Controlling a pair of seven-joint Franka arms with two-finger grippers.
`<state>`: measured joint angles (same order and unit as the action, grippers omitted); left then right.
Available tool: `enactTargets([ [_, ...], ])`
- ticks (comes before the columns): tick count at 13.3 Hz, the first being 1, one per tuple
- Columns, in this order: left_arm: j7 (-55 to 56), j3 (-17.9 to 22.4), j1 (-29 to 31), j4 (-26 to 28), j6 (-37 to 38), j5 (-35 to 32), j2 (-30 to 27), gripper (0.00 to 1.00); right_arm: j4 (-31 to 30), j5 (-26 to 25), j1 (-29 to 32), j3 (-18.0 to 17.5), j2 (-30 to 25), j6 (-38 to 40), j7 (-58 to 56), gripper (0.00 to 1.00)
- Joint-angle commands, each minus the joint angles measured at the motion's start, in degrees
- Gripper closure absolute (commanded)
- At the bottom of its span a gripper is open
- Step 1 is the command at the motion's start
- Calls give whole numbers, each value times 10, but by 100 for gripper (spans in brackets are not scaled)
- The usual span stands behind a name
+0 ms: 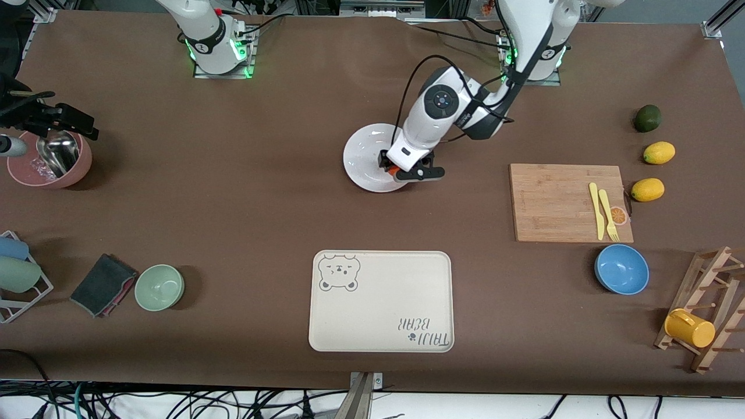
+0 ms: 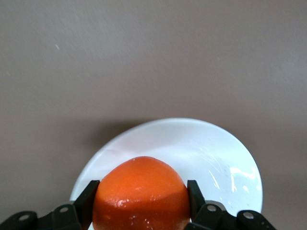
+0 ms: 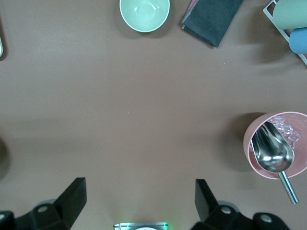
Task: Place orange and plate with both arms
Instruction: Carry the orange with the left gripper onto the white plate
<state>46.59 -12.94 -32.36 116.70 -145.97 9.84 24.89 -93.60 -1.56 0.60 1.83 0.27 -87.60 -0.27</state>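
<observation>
Plate [image 2: 225,158]: glossy white glaze. Orange [image 2: 141,194]: shiny, lightly dimpled skin. Table [image 1: 233,192]: matt brown covering. Cutting board [image 1: 559,201]: wood grain. Scoop [image 3: 271,153]: polished metal.

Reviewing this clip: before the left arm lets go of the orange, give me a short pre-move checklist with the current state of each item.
1. Left gripper shut on the orange: ok, a finger on each side.
2. Orange over the plate: ok, above the edge toward the left arm's end, not the centre.
3. Orange resting on the plate: cannot tell.
4. Plate bare where the orange goes: ok.
5. Right gripper out of the way: ok, open, waiting over the table beside the pink bowl at the right arm's end.
6. Cream tray nearer the front camera than the plate: ok.
</observation>
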Motion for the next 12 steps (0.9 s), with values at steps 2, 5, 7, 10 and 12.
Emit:
enactTargets([
  [2,60,-6,-44,-10,3,12,6,81,14,6,1,2,7,11,-3,0],
  [5,92,-8,-67,-10,2,7,31,74,14,2,-4,-4,18,9,-6,0],
  [7,92,-8,-71,-10,-7,5,50,67,16,2,-23,-10,43,11,-11,0],
  [10,91,-6,-72,-10,-19,6,62,52,13,21,-60,-16,83,20,-7,0],
  [12,89,-1,-66,-10,-19,6,51,16,13,115,-81,-19,122,13,-2,0],
])
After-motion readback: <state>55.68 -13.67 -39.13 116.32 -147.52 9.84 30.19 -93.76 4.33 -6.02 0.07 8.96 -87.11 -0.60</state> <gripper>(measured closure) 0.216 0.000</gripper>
